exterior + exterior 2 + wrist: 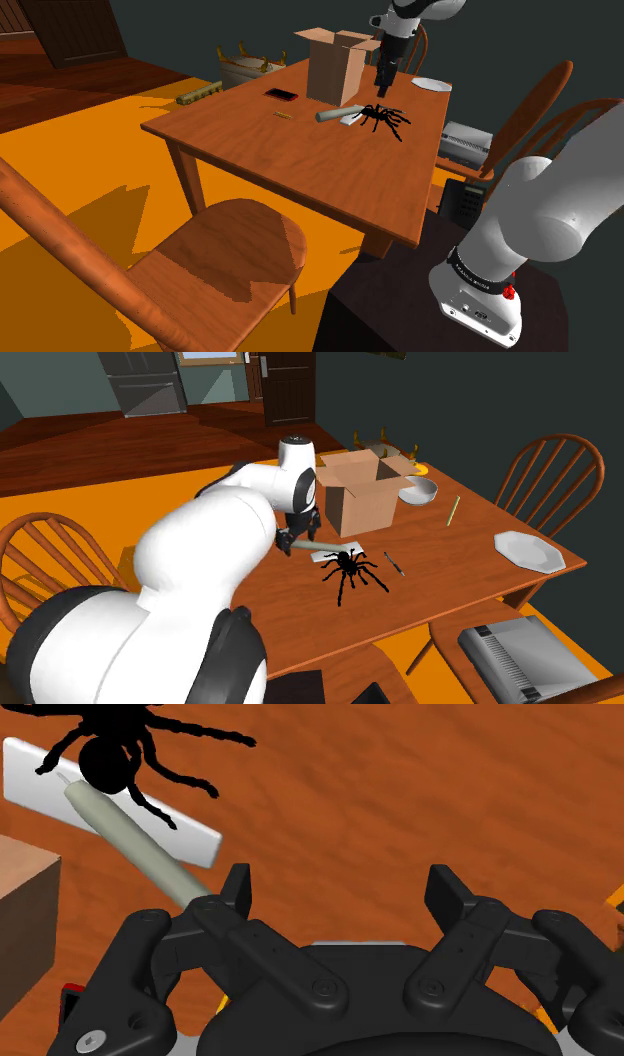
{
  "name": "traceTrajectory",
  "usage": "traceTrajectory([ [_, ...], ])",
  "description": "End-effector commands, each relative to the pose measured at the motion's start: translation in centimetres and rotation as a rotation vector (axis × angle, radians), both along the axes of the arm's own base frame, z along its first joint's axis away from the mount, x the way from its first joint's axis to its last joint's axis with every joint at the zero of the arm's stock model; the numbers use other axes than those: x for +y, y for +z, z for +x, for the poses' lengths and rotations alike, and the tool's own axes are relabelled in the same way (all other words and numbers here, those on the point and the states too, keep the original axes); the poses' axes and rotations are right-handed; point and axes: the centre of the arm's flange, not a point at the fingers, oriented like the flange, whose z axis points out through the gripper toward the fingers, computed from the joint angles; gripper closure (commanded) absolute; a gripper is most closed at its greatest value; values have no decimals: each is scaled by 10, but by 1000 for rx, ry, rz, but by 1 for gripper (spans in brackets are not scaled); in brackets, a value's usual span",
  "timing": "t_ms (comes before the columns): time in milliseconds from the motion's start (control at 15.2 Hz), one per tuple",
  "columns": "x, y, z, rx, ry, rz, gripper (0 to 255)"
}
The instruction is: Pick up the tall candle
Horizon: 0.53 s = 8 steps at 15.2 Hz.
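Note:
The tall candle is a pale grey-green cylinder lying on its side on the wooden table, in front of the cardboard box. One end rests on a flat white card beside a black toy spider. My black gripper hangs above the spider and candle, pointing down. In the wrist view the gripper is open with only bare table between the fingers. The candle lies outside one fingertip, slanting away towards the spider. The second exterior view shows the candle next to the spider.
The open box stands close behind the candle. On the table are a red phone, a white plate, a bowl, a green stick and a small pencil-like item. Wooden chairs ring the table; one holds a grey device.

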Motion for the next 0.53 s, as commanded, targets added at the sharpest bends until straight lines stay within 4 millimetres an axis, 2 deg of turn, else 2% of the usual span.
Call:
traceTrajectory([
  [0, -16, -13, 18, 12, 85, -6, 0],
  [462, -53, -62, 93, 56, 356, -22, 0],
])
